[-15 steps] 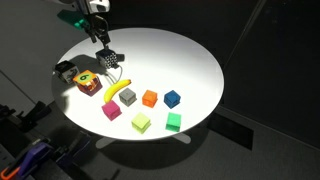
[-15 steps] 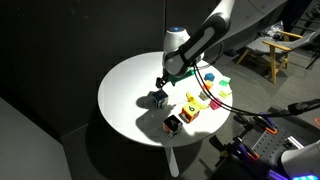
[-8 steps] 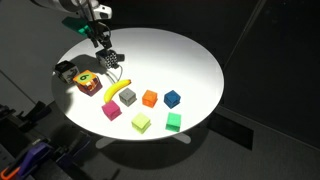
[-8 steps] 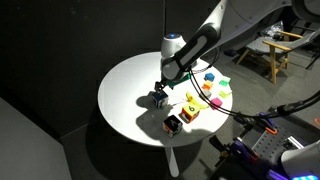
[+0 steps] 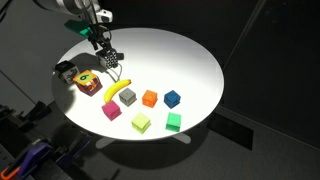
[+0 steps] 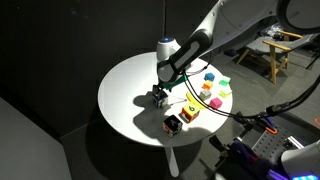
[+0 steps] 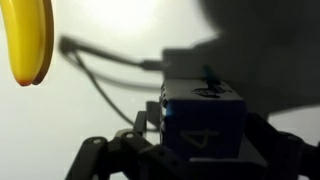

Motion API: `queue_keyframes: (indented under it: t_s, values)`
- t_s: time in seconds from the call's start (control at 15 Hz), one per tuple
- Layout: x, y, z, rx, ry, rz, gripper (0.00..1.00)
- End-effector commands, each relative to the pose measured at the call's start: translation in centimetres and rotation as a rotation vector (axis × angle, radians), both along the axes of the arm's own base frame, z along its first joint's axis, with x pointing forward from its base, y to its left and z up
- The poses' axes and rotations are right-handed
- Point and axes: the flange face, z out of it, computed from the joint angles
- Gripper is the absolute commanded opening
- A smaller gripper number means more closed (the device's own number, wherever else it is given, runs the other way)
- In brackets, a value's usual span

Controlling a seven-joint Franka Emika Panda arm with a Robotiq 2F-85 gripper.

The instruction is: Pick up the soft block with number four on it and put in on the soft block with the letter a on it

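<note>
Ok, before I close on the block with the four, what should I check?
1. Jaws of the gripper open: ok.
2. The block with the four sits between the jaws in the wrist view: ok.
3. Grip made: not ok, the jaws have not closed on it.
4. The banana lies apart from that block: ok.
5. Top of the dark block with the A bare: ok.
6. Gap between it and the multicoloured block beside it: cannot tell.
</note>
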Motion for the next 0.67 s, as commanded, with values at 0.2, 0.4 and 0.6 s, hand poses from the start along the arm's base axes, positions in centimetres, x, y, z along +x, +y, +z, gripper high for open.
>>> queue_keyframes:
  t_s: [0.2,0.4,0.6]
  values:
    - [1.8,0.7,-0.3,-0.031,0.039,0.019,1.0]
    - [2.1,0.5,-0.8,-0.04,0.055,0.019,1.0]
    - [2.3,0.2,-1.3,-0.048,0.066,0.018,1.0]
